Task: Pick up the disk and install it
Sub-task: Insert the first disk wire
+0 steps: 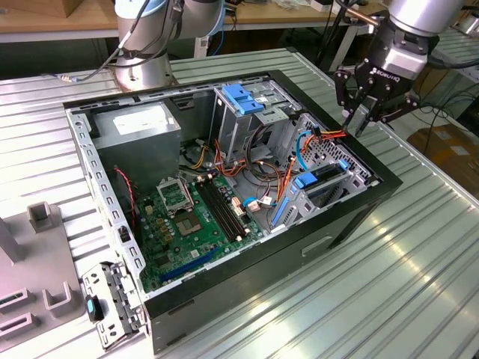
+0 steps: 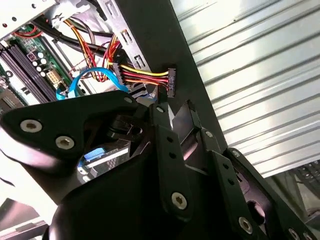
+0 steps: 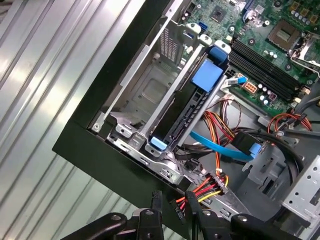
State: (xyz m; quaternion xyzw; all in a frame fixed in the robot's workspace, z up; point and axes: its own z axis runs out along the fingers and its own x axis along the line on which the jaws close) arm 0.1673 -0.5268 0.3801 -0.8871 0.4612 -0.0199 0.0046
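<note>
The disk [image 1: 326, 184] sits on edge in the drive bay at the open computer case's [image 1: 359, 217] corner on the exterior view's right, with its blue rail tabs [image 1: 306, 179] showing. The first wrist view looks down on the same disk [image 3: 187, 117], dark and edge-on between metal bay walls, with a blue tab [image 3: 207, 75] at one end. My gripper [image 1: 359, 123] hangs just above the case's rim beside that bay, fingers part open and holding nothing. A black power connector [image 2: 171, 82] with red, yellow and black wires lies on the rim just past the fingertips [image 2: 164, 122].
Inside the case are the motherboard [image 1: 191, 217], a grey power supply [image 1: 138, 123] and a cage with a blue latch [image 1: 243, 97]. Loose orange and blue cables [image 3: 220, 150] cross near the bay. A grey fixture [image 1: 34, 262] stands on the ribbed table [image 1: 389, 299].
</note>
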